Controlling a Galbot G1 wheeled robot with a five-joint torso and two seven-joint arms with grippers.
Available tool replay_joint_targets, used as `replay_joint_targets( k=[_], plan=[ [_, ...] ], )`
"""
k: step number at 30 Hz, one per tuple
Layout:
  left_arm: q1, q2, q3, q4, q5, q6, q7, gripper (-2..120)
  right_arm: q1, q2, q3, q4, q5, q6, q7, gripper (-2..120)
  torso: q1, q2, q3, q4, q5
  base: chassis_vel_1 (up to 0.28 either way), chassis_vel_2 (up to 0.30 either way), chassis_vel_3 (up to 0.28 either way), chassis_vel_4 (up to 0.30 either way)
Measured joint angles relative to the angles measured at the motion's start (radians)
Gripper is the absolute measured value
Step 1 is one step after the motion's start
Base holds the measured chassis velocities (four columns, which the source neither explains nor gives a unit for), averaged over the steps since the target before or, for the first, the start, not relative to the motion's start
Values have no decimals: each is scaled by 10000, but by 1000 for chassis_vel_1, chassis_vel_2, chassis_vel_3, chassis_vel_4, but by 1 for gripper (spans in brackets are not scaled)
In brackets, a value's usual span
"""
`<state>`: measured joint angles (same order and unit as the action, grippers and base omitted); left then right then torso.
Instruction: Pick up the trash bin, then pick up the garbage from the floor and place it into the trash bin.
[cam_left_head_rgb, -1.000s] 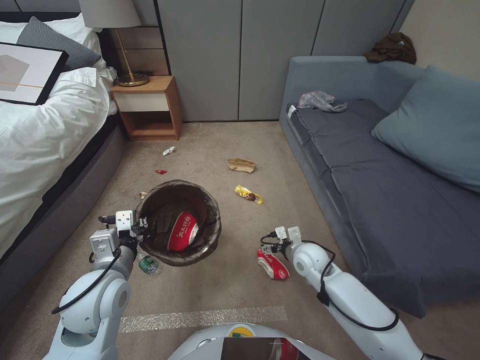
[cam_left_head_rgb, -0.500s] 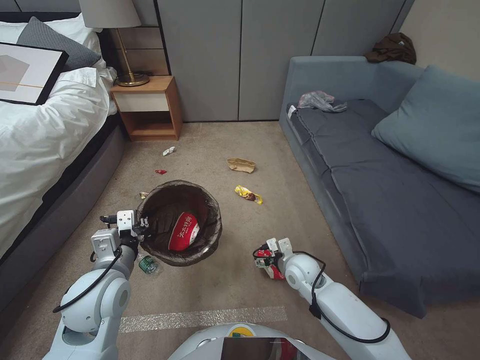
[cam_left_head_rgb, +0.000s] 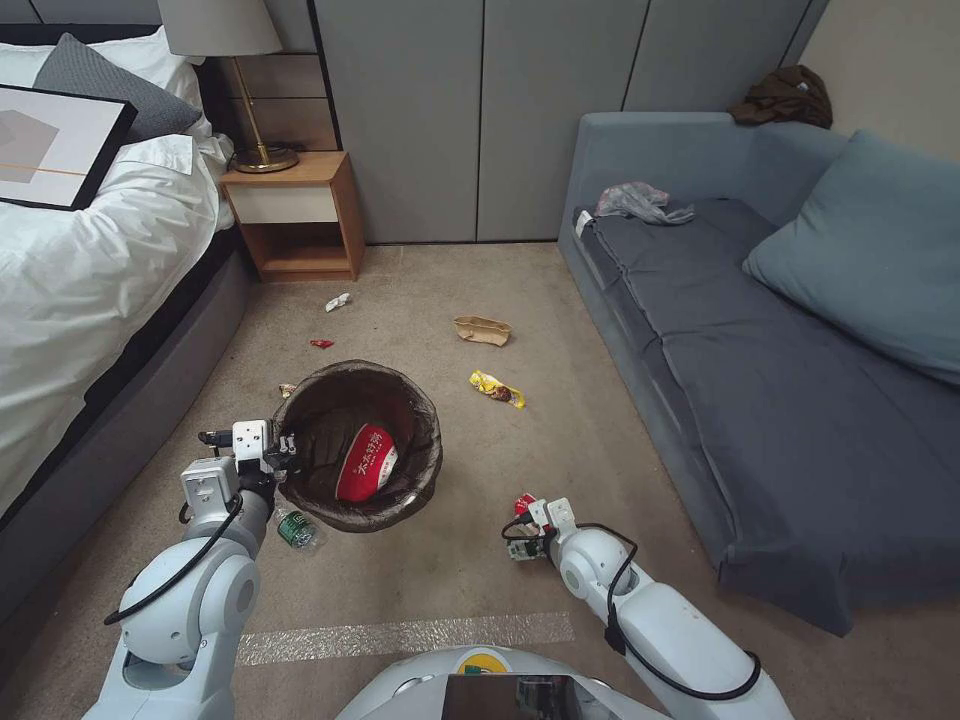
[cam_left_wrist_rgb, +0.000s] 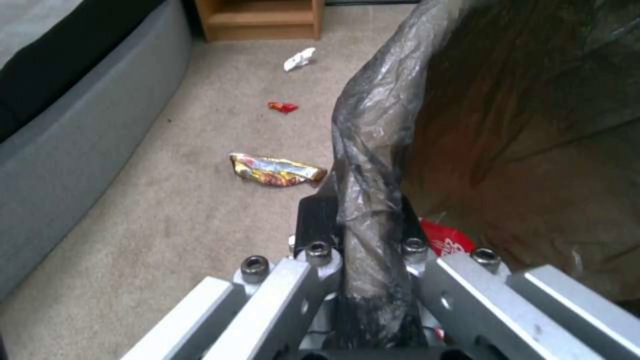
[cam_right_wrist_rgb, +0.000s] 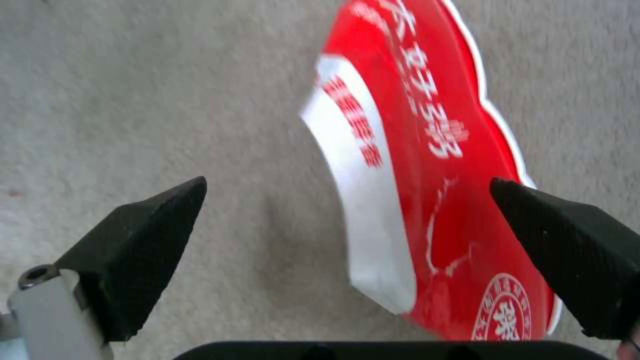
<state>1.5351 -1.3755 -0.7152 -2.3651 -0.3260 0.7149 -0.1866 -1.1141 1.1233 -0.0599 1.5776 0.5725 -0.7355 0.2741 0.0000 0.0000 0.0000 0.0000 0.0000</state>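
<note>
The trash bin (cam_left_head_rgb: 415, 430), lined with a dark bag, hangs just above the carpet with my left gripper (cam_left_head_rgb: 284, 450) shut on its left rim. In the left wrist view the gripper (cam_left_wrist_rgb: 365, 250) pinches the bag-covered rim (cam_left_wrist_rgb: 377, 130). One red-and-white cup (cam_left_head_rgb: 367, 463) lies inside the bin. My right gripper (cam_left_head_rgb: 527, 528) is low over a crushed red-and-white cup (cam_left_head_rgb: 523, 501) on the floor, which it mostly hides. In the right wrist view that gripper (cam_right_wrist_rgb: 348, 182) is open and its black fingers (cam_right_wrist_rgb: 140, 240) straddle the cup (cam_right_wrist_rgb: 427, 190).
More garbage lies on the carpet: a tan paper bag (cam_left_head_rgb: 482, 330), a yellow wrapper (cam_left_head_rgb: 497, 389), a green-labelled bottle (cam_left_head_rgb: 296, 529), a red scrap (cam_left_head_rgb: 321, 343) and a white scrap (cam_left_head_rgb: 338, 301). A bed (cam_left_head_rgb: 90, 280) flanks the left, a sofa (cam_left_head_rgb: 800, 400) the right, a nightstand (cam_left_head_rgb: 295, 215) stands behind.
My right arm has drawn back toward my body and come down over the crushed cup, which it now mostly covers. The left arm and the bin have stayed put.
</note>
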Motion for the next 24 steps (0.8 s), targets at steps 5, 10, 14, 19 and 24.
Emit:
replay_joint_targets(
  k=[5, 10, 14, 19, 24],
  plan=[
    [-7, -22, -18, -1, -12, -15, 6, 0, -60, 222, 280, -496, 21, 83, -152, 80, 0, 0, 0, 1, -1, 0, 0, 0, 0],
    [-8, -7, -64, 0, -17, -35, 10, 0, -187, 309, 355, -683, -95, 193, -272, 68, 0, 0, 0, -1, -1, 0, 0, 0, 0],
    [7, -1, -90, 0, -23, -46, 28, 0, -236, 303, 372, -694, -163, 261, -325, 52, 0, 0, 0, -1, -1, 0, 0, 0, 0],
    [12, -17, -92, 0, -19, -54, 40, 0, -182, 231, 379, -606, -165, 274, -350, 34, 0, 0, 0, 0, 1, 0, 0, 0, 0],
    [-2, -1, -114, -1, -19, -56, 56, 0, -222, 185, 481, -500, -296, 283, -351, 14, 0, 0, 0, 2, 1, 0, 0, 0, 0]
  ],
)
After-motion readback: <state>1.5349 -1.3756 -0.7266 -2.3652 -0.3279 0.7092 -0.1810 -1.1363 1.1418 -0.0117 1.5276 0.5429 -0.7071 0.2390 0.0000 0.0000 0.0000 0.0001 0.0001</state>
